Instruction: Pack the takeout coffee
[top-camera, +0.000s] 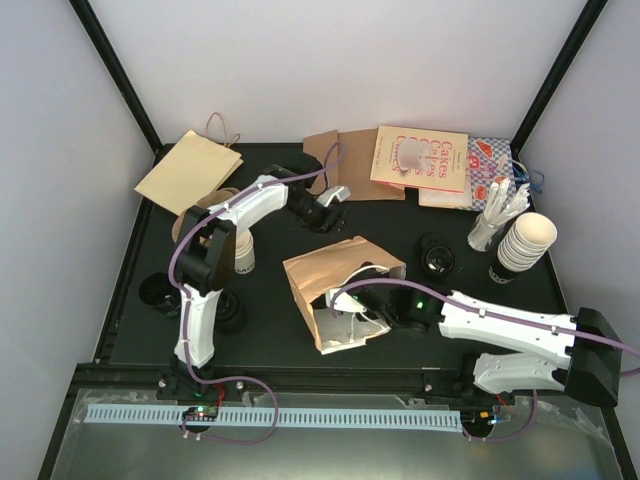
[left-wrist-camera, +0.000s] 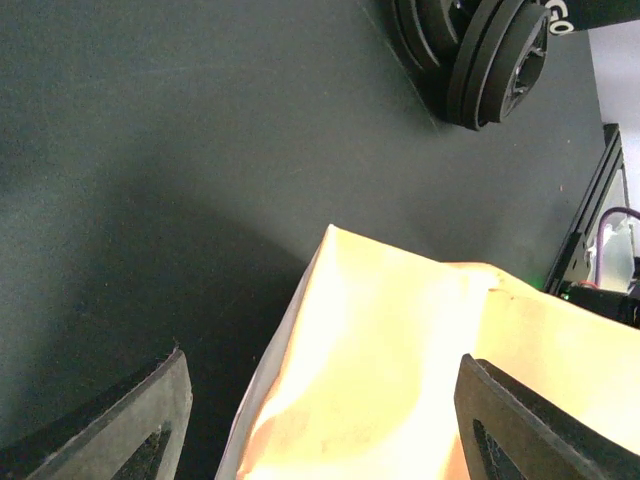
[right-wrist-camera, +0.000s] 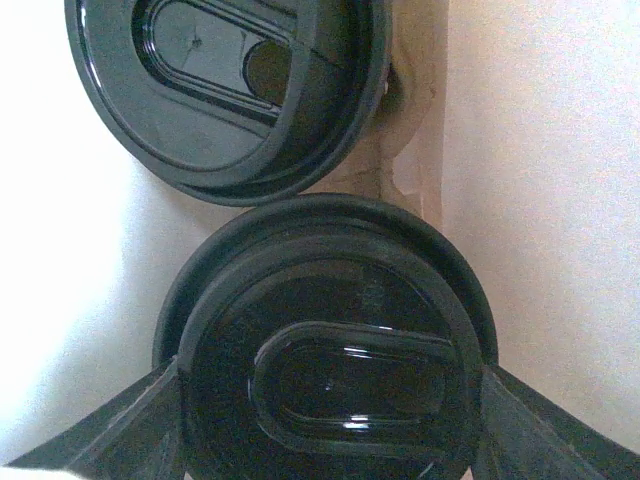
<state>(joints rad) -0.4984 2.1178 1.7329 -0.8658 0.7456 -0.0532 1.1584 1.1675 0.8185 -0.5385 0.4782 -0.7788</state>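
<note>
Black bench (top-camera: 262, 325) beneath everything. At its middle, tan paper bag (top-camera: 325, 272) on its side, mouth toward the near edge. Reaching deep into that mouth, right fingers (right-wrist-camera: 130, 425), spread wide and closed against both sides of the takeout coffee (right-wrist-camera: 330, 370), black lid facing the wrist camera. So: inside the bag, gripped. Just beyond it in the bag, a second black-lidded cup (right-wrist-camera: 220, 80). Above the bag's far corner, left fingers (left-wrist-camera: 120, 425), wide apart, holding nothing. Far right on the bench, stack of white cups (top-camera: 525, 240). Between stack and bag, loose black lids (top-camera: 437, 256).
</note>
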